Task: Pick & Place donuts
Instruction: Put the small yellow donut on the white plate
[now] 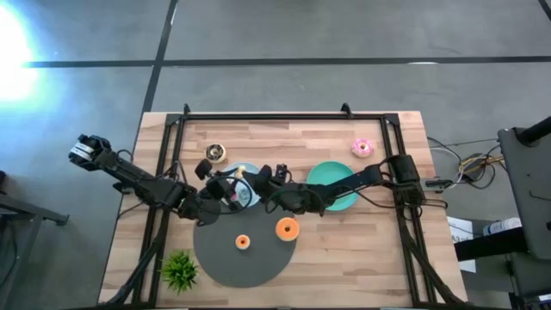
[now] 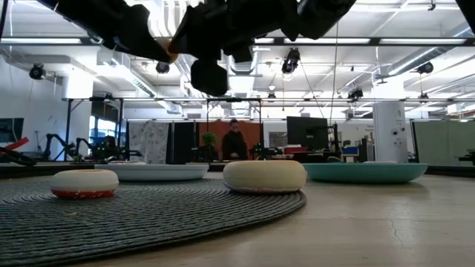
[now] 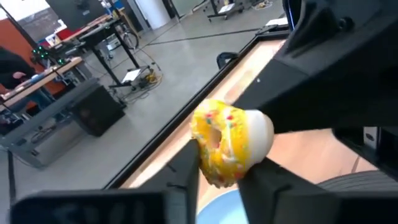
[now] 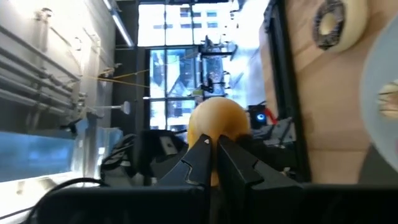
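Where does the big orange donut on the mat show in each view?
High: donut at the mat's right edge.
Low: donut at centre, on the mat.
Left wrist: not in it.
Right wrist: not in it.
Shared landmark: the mat.

wooden table [image 1: 344, 258], grey mat [image 1: 225, 258], plates [image 1: 337, 176], plant [image 1: 180, 270]

- In the high view the light blue plate [image 1: 247, 195] at the surface's centre is largely covered by both arms, so what lies on it cannot be made out.
- The green plate [image 1: 331, 176], toward 3 o'clock of it, is half hidden under the right arm.
- In the low view both arms are cut off by the upper edge.
- In the right wrist view the brown-iced donut [image 4: 336, 23] is cropped at the edge.
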Action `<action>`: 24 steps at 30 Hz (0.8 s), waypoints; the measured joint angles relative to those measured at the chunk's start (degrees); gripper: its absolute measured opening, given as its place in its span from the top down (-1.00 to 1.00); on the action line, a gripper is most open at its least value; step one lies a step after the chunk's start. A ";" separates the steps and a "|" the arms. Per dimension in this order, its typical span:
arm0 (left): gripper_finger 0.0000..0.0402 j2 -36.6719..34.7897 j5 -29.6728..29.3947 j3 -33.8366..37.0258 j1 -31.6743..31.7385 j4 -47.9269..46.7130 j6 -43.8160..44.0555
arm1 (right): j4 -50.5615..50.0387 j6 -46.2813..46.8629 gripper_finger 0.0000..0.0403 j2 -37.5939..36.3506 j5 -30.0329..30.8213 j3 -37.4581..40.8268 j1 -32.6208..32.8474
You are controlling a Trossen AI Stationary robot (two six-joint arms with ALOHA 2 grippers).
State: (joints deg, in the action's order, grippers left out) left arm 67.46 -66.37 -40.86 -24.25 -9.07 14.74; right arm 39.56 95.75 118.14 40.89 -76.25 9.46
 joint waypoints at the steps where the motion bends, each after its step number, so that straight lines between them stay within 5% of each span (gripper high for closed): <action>1: 0.75 0.00 0.02 0.00 0.00 -0.38 -0.06 | -0.60 0.04 0.93 -0.05 -0.16 0.15 0.00; 4: 0.94 0.00 0.66 -0.02 0.03 -3.25 -0.09 | -3.85 -1.67 0.87 -0.73 -3.10 0.85 -0.36; 12: 0.97 -0.11 4.10 0.80 1.34 -15.60 3.64 | -21.78 -12.20 0.47 -8.17 -5.31 2.13 -0.89; 19: 0.97 0.94 26.30 6.18 14.47 -14.32 1.68 | -40.03 -24.40 0.19 -19.92 -3.53 2.12 -1.16; 24: 0.97 2.97 31.80 5.57 23.62 -13.86 -5.46 | -44.93 -27.33 0.11 -25.42 -1.65 2.07 -1.12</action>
State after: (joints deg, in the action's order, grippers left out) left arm 70.43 -34.57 -35.29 -0.63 -22.94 9.28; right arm -5.37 68.41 92.72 39.24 -74.18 8.34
